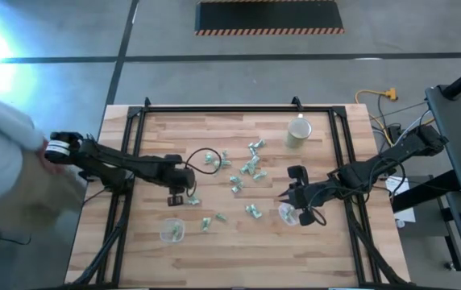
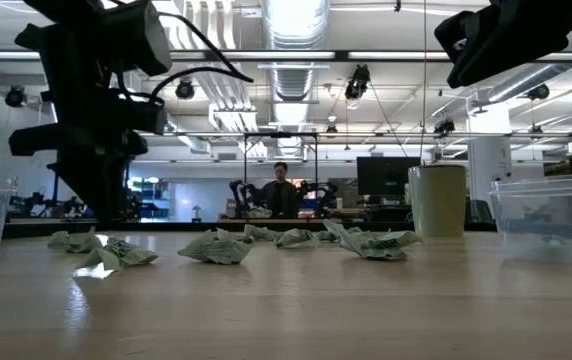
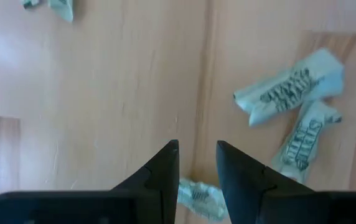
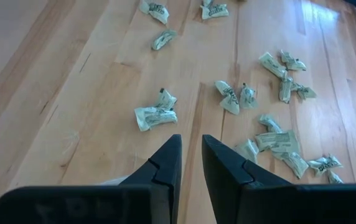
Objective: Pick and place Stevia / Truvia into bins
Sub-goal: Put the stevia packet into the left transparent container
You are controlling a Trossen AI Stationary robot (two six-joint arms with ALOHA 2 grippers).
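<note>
Sachets scattered, fingers low over wood

Left gripper (image 1: 177,199) low near the surface's left-middle, fingers (image 3: 165,168) slightly parted, straddling one Stevia sachet (image 3: 198,198) but not clearly pinching it. Right gripper (image 1: 284,196) near the right bin (image 1: 288,213), fingers (image 4: 169,158) narrowly parted, apparently empty. Remaining sachets (image 1: 242,173) strewn mid-surface; left bin (image 1: 172,231) toward the front edge. Risks: flat, crumpled paper slipping free on closing, or sliding away if nudged; sachet missing the small tub if released off-centre.

The left arm reached in from the frame's left edge, its gripper (image 1: 176,196) pointing down left of centre, fingers (image 3: 165,171) narrowly parted. The right arm entered from the right, its gripper (image 1: 288,196) lower right of centre, fingers (image 4: 168,163) slightly apart.
</note>
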